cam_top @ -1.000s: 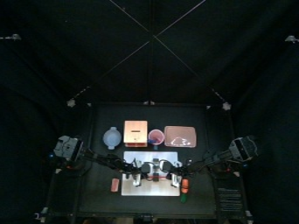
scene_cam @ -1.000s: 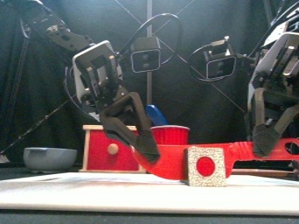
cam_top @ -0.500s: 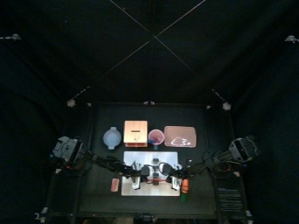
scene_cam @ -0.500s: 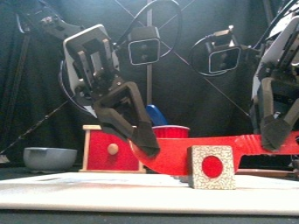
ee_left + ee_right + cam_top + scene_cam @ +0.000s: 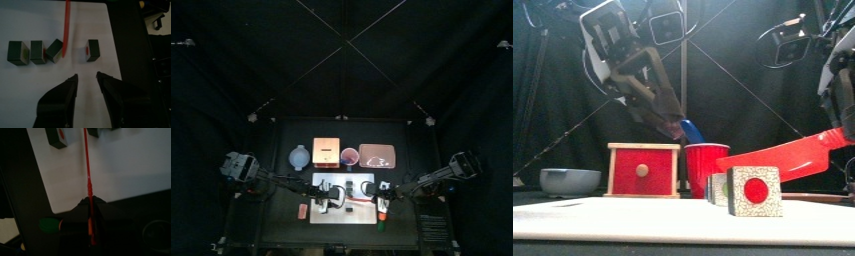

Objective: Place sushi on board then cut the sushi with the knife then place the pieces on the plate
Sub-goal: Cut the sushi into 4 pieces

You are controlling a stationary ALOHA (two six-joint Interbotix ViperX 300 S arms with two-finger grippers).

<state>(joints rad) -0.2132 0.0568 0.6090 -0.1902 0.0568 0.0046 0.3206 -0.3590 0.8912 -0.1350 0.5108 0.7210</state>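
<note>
the black surface (image 5: 285,232) carries everything, and the white cutting board (image 5: 620,222) lies across its front middle. both my arms reach in over that board, one from each side.

my left jaws hang well above the board and point down at it. they are parted a fair way and have nothing between them. my right jaws are clamped shut on the handle of the red knife (image 5: 787,160), out past the board's right side.

behind the board stands a row of things. the pale wooden box (image 5: 643,170) with its red drawer front is left of middle. the flat pink tray (image 5: 377,155) lies at the right end of the row, with no sushi on it. the blue-grey bowl (image 5: 569,180) sits at the left end, just beside the box. the red cup (image 5: 708,162) stands between box and tray, with the blue knife (image 5: 691,130) sticking up out of it.

the red knife slants down from my right jaws toward the middle of the board, with its tip low among the sushi.

four sushi pieces (image 5: 35,51) stand on the board, dark green with a red or green spot on the cut face. three sit close together in a line, and the one at the blade end of that line leans. the fourth piece (image 5: 93,50) stands apart from them. the blade's end lies in that gap, just beside the leaning piece. i cannot tell whether it touches.
</note>
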